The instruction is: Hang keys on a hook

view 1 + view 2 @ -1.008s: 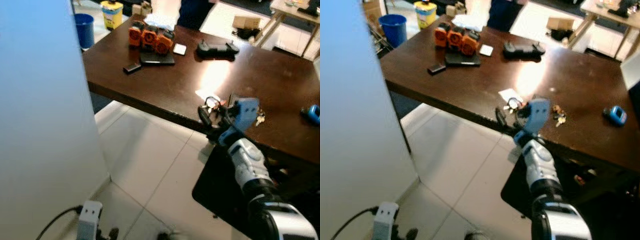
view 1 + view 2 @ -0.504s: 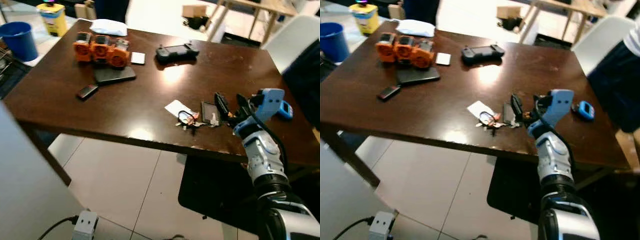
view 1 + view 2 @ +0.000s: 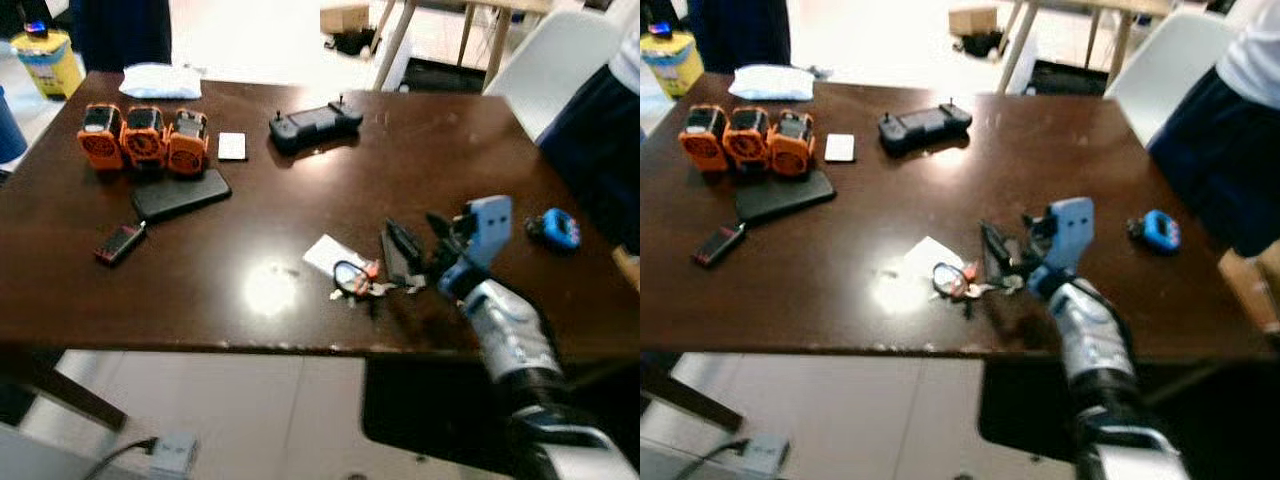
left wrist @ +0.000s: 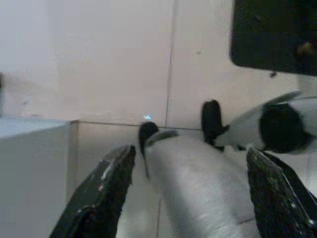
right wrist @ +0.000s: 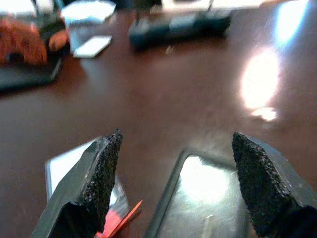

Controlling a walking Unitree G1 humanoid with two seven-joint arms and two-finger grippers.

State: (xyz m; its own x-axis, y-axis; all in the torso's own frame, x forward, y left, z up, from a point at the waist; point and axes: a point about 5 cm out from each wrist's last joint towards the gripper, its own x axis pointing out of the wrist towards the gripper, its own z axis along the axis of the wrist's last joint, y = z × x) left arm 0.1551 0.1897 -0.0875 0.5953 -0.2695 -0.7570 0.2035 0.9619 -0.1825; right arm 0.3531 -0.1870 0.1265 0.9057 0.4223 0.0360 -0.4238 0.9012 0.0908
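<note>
Right pincer (image 3: 415,245) over the bench (image 3: 250,230), fingers apart.
Keys (image 3: 357,283) lie near the front edge, just beside it; left pincer (image 4: 188,193) hangs apart above the floor (image 4: 119,64).

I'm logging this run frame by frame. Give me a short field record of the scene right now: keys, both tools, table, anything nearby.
keys: bunch with an orange tag, lying on the table, not held
table: dark brown wood
right tool: open, over the table just beside the keys
left tool: open, hanging down toward the floor
under right tool: flat dark-framed card
nearby: white paper slip, black controller, three orange packs, blue item
</note>
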